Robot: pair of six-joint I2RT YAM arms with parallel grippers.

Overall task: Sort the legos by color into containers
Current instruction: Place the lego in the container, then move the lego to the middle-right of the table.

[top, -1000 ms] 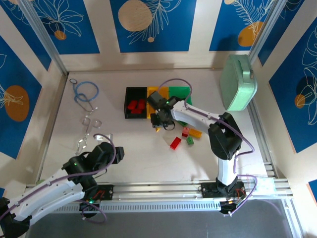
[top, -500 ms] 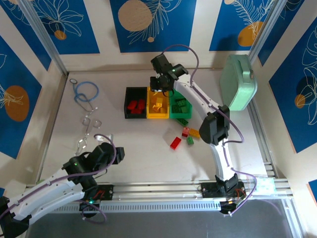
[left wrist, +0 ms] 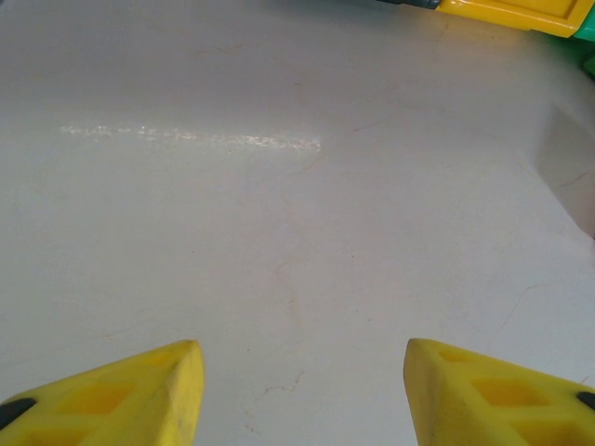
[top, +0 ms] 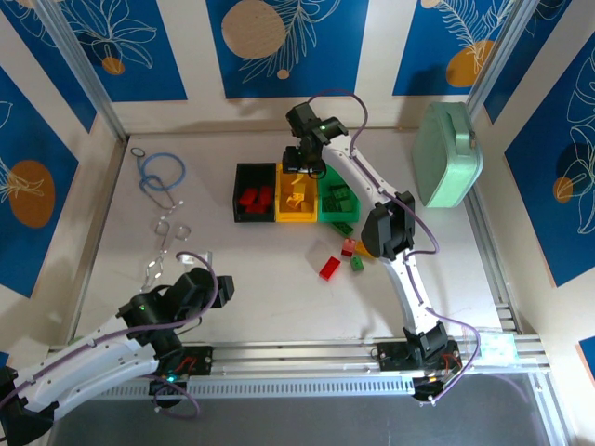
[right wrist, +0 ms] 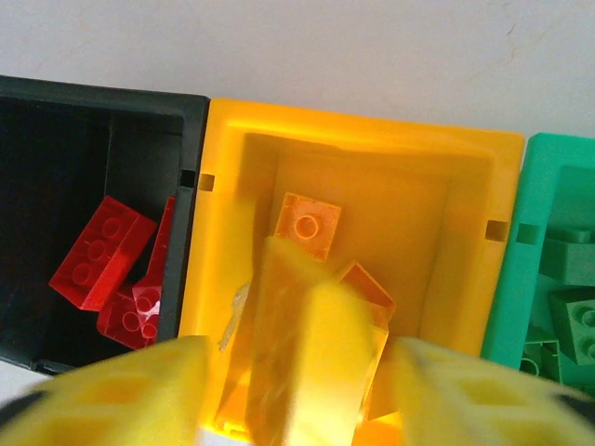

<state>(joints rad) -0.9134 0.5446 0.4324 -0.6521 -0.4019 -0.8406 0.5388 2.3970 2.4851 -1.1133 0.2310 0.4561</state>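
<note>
I've the right fingers (right wrist: 121, 390) spread above the small yellow plastic bin (right wrist: 232, 139) at the far edge of the table (top: 242, 279), a blurred yellow studded brick (right wrist: 316, 372) loose between them; left fingers (left wrist: 121, 390) apart, empty; a few coloured bricks (top: 329, 268) lie unsorted mid-table.

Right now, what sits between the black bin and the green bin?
The yellow bin, holding orange bricks, stands between them; the top and right wrist views show it.
</note>
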